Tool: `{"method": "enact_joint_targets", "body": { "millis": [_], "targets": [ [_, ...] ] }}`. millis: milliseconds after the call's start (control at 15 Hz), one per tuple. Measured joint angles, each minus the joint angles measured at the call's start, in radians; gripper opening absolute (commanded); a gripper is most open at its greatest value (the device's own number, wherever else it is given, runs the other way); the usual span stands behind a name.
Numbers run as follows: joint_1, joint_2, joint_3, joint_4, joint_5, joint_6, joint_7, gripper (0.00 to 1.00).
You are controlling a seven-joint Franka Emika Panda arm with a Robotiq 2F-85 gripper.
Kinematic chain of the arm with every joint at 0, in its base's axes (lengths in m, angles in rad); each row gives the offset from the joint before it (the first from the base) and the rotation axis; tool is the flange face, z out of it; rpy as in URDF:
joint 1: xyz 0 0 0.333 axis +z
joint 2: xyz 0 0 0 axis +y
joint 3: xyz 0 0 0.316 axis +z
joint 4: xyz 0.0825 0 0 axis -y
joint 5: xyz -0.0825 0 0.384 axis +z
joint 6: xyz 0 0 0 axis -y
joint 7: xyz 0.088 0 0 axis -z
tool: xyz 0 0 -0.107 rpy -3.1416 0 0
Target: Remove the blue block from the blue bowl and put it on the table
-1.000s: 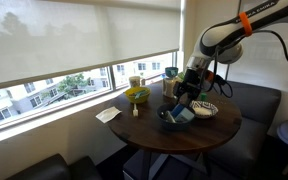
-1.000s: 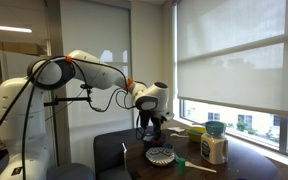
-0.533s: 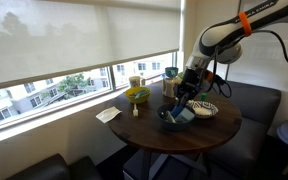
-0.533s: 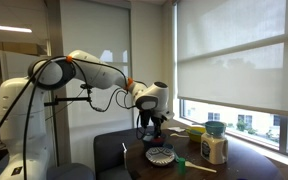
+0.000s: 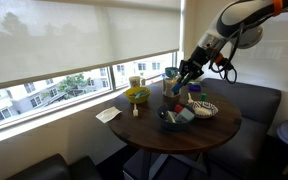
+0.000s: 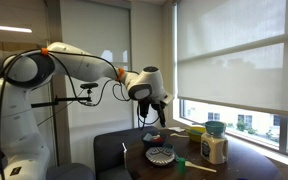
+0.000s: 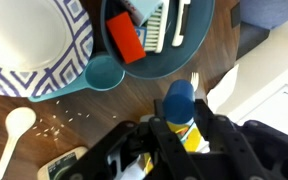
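Note:
In the wrist view my gripper (image 7: 180, 120) is shut on the blue block (image 7: 178, 97), whose blue top sticks out between the fingers. The dark blue bowl (image 7: 196, 38) lies above it in that view, holding a red block (image 7: 125, 38) and a brush. In both exterior views the gripper (image 5: 182, 82) (image 6: 157, 109) hangs well above the round brown table (image 5: 209, 135), up and away from the blue bowl (image 5: 174, 118). The block is hard to make out only in the second.
A teal cup (image 7: 104, 72) touches the bowl's rim. Beside it are a blue-and-white patterned plate (image 7: 66, 70) (image 5: 205, 108) and a white spoon (image 7: 14, 128). A yellow bowl (image 5: 137, 96) and a napkin (image 5: 108, 115) sit toward the window.
The jaws have closed on the blue block. The arm has risen from the bowl and now holds the block high above the table.

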Motion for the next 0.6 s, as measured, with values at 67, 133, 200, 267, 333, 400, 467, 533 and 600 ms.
{"method": "enact_joint_targets", "body": {
  "millis": [67,133,200,267,333,400,467,533,600],
  "targets": [
    [-0.016,-0.034,-0.001,-0.019,-0.035,0.014,0.039,0.1],
    [-0.037,-0.059,-0.002,-0.036,-0.079,0.018,0.086,0.1],
    [-0.057,-0.07,-0.002,-0.046,-0.12,0.018,0.127,0.1],
    [-0.076,-0.068,-0.003,-0.051,-0.157,0.015,0.161,0.1],
    [-0.093,-0.058,-0.003,-0.052,-0.197,0.007,0.189,0.1],
    [-0.11,-0.046,-0.001,-0.046,-0.267,-0.008,0.223,0.1],
    [-0.125,-0.036,0.004,-0.032,-0.35,-0.03,0.262,0.1],
    [-0.134,-0.028,0.011,-0.01,-0.433,-0.057,0.297,0.1],
    [-0.136,-0.02,0.019,0.02,-0.506,-0.085,0.317,0.1]
  ]
}}
